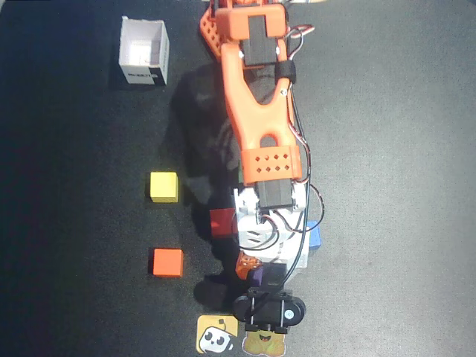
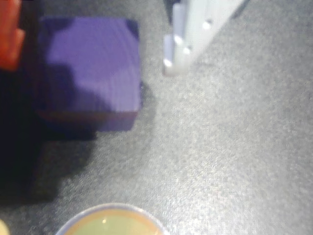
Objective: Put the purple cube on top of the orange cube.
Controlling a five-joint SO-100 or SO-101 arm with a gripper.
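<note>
Purple cube [image 2: 90, 71] sits on the bench [image 2: 234, 147], between the tool's [image 2: 93, 34] parted, unloaded fingers. Centre it before you clench; the orange finger [image 2: 10, 34] crowds its left edge. Orange cube [image 1: 167, 262] waits well apart.

Dark mat table [image 1: 387, 149] carrying cubes, a box and two stickers.

Lying directly on it in the overhead view: white open box [image 1: 144, 50] upper left; yellow cube [image 1: 163, 187]; orange cube [image 1: 167, 262] below it; red cube [image 1: 222, 222]; blue cube [image 1: 314, 236], partly hidden; two cartoon-face stickers [image 1: 216, 336] at the bottom edge. The purple cube [image 2: 90, 68] is sitting flat in the wrist view.
</note>
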